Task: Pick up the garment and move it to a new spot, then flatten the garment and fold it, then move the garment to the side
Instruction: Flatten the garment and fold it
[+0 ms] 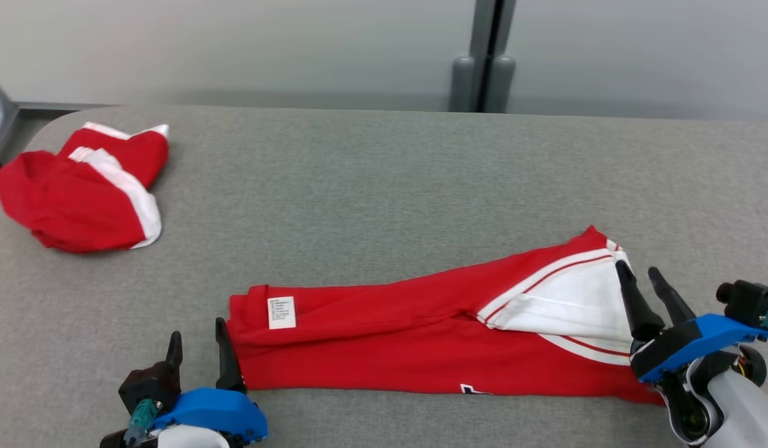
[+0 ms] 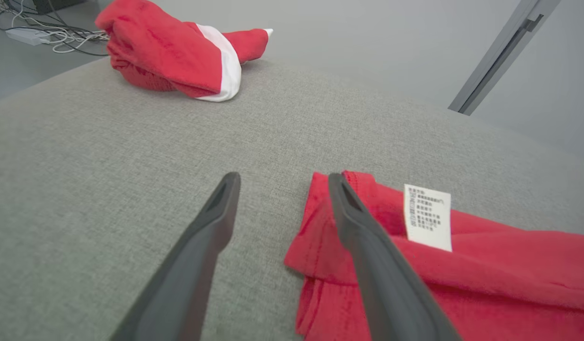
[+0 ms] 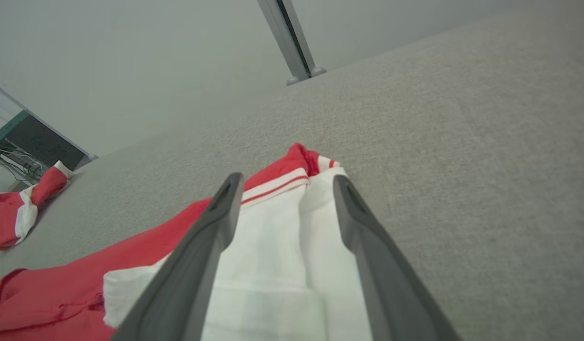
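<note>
- Table [image 1: 384,162]: grey woven cloth surface with a rounded corner, lying flat beneath both sets of jaws.
- Garment [image 1: 384,348]: red knit, folded into a long flat band running from the left jaws to the right jaws. The end at the right jaws has a white panel with thin red stripes.
- Second garment [image 1: 85,193]: red with a white band, a crumpled heap well beyond the left jaws.
- Right gripper [image 1: 636,267]: jaws released, spread above the white panel, grasping nothing.
- Left gripper [image 1: 197,330]: jaws released, one finger at the band's hemmed end, the other over bare table.
- Label [image 1: 282,312]: small white printed rectangle, just beyond the left jaws.
</note>
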